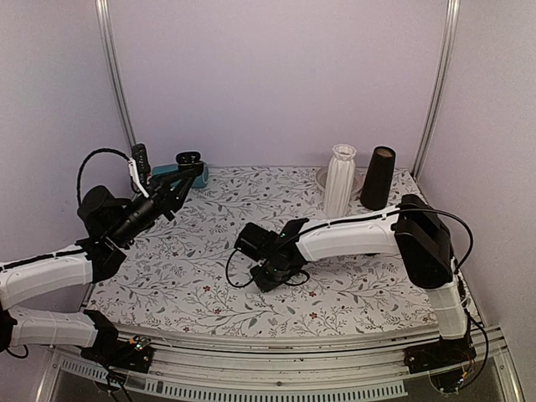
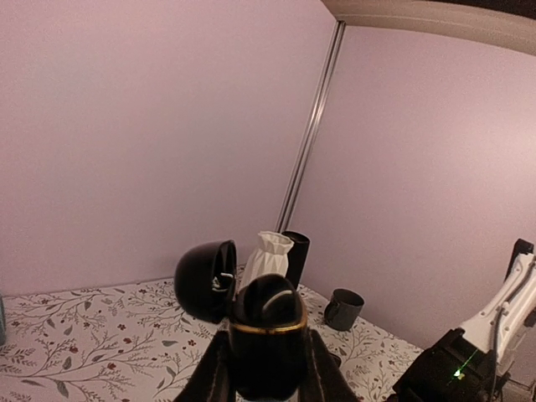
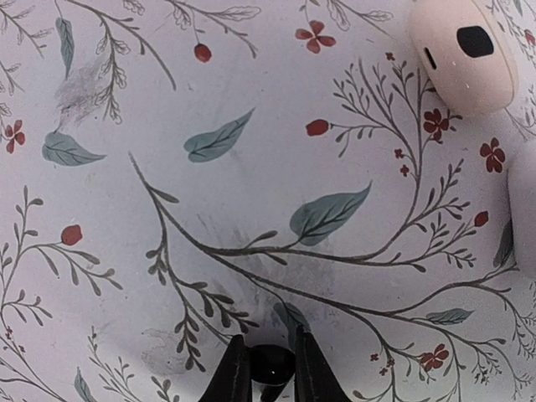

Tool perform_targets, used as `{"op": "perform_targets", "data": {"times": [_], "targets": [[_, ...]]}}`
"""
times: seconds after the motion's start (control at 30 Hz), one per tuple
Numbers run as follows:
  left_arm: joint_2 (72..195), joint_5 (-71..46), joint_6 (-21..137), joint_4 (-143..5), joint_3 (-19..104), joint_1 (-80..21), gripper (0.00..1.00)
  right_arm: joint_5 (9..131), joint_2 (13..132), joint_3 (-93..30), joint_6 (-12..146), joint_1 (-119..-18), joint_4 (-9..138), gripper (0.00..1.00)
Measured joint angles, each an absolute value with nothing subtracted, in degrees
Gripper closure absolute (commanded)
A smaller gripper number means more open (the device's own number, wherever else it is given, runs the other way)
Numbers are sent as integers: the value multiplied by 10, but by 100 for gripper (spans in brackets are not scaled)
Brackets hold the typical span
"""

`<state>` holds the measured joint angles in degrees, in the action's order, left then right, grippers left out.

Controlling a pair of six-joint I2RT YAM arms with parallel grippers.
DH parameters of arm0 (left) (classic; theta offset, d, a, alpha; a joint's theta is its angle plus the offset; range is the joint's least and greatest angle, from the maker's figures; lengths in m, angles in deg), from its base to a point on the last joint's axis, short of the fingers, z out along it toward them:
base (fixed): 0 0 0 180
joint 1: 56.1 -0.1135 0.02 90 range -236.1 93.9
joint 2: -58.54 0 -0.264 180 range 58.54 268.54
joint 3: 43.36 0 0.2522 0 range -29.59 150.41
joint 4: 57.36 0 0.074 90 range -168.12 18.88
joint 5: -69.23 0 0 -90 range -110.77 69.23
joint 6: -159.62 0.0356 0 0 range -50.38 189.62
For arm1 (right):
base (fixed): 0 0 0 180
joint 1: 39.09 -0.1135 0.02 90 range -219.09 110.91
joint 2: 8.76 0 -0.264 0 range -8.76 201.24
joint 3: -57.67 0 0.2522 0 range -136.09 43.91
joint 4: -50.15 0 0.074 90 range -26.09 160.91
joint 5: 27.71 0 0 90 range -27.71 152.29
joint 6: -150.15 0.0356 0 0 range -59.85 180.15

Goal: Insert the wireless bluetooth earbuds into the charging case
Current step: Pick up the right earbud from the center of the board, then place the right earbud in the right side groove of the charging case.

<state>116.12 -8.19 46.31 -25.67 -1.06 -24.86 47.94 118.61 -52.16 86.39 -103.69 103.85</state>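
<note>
My left gripper (image 2: 268,362) is shut on the charging case (image 2: 266,322), a small black rounded case with a gold rim. It is held upright above the table with its lid (image 2: 205,280) swung open to the left. In the top view this gripper (image 1: 189,174) hangs over the table's far left with the case (image 1: 189,157) at its tip. My right gripper (image 3: 270,352) is down at the flowered cloth, shut on one tiny black earbud (image 3: 272,367) pinched between its fingers. In the top view the right gripper (image 1: 268,270) sits mid-table. No other earbud shows.
A white oval case (image 3: 463,50) lies on the cloth ahead and to the right of my right gripper, with another white piece (image 3: 524,209) at the frame's edge. A white ribbed vase (image 1: 339,178) and a black cone-shaped cup (image 1: 378,177) stand at the back right. A dark mug (image 2: 343,308) sits near them.
</note>
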Motion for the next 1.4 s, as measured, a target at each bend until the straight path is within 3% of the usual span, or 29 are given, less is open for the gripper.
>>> {"op": "perform_targets", "data": {"times": [0.4,0.83,1.4], "targets": [[1217,-65,452,-221,-11,-238,100,428,1046,-429,871,-1023,959,96],[1266,-97,489,-194,-11,-160,100,383,895,-393,854,-1015,850,96],[1327,-53,531,-164,20,-115,100,415,768,-310,783,-1014,600,96]]}}
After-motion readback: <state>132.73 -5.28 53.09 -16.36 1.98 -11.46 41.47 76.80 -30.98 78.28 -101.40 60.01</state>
